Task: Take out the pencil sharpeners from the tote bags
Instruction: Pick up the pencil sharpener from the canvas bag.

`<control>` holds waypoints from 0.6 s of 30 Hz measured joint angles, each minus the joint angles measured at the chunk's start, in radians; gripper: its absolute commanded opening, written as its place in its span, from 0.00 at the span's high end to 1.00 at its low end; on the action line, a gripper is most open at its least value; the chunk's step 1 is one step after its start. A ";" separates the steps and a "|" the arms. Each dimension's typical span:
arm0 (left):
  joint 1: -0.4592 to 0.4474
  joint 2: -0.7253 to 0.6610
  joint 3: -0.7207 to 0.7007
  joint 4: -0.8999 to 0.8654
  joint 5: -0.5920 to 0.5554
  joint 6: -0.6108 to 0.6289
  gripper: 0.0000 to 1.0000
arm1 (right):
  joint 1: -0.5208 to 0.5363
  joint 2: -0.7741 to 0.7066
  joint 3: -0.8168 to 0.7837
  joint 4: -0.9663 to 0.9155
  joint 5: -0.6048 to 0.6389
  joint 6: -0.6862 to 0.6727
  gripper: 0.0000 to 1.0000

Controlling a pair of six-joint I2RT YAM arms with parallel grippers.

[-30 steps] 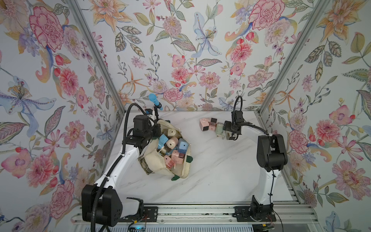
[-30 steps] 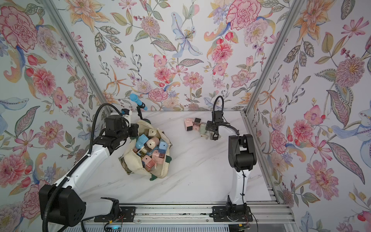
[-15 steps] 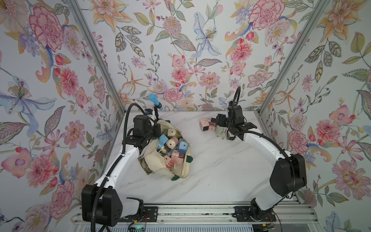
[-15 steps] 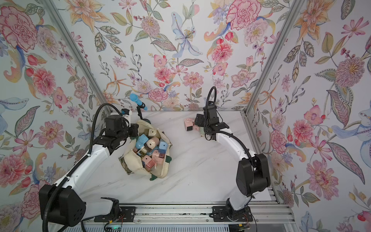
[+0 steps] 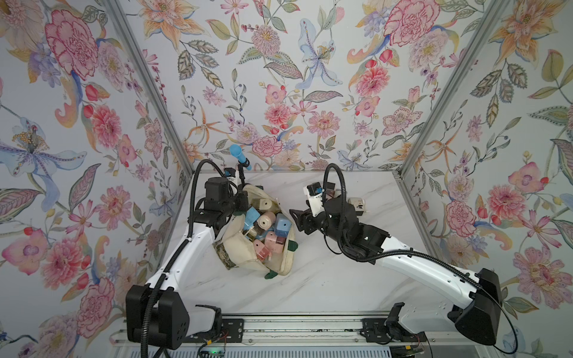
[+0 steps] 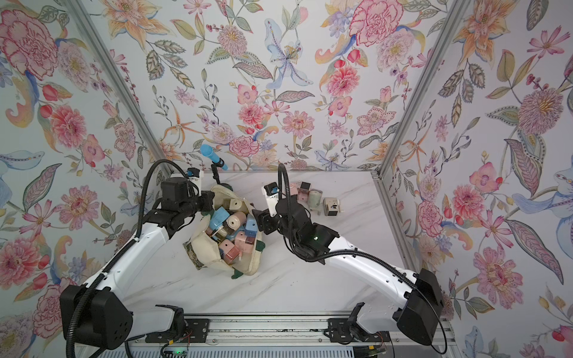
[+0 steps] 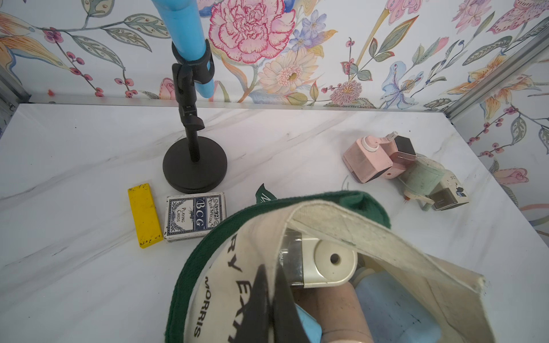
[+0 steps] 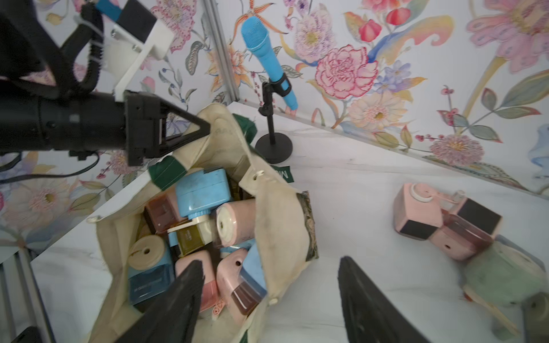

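Most pencil sharpeners remain heaped in the tote bag, its rim pinched by the left gripper. A few lie out on the counter; the right gripper, jaws spread and empty, has been swung back over the bag.

Read the card deck lying just beside the base of the microphone stand. Its face carries "BCG", "PLAYING CARDS" and "CLUB SPECIAL". On the cloth wall of the tote bag, near the same stand, you can read "MORRIS". The larger dark letters beside it are partly hidden and show only "RY" and "EX".
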State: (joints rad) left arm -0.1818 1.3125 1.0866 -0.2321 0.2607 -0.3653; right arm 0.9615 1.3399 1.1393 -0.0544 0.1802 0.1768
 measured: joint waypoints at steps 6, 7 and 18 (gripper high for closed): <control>0.004 -0.005 0.000 -0.002 0.024 0.003 1.00 | 0.074 0.089 0.008 0.014 -0.066 -0.062 0.40; 0.004 -0.006 0.000 -0.002 0.026 0.003 1.00 | 0.077 0.118 0.019 0.007 -0.072 -0.061 0.40; 0.005 -0.006 0.000 -0.002 0.029 0.003 1.00 | 0.082 0.383 0.229 -0.115 -0.087 -0.006 0.26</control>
State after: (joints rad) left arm -0.1768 1.3067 1.0866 -0.2344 0.2897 -0.3626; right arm 1.0435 1.7229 1.3682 -0.1692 0.0929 0.1707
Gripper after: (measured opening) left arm 0.051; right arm 0.732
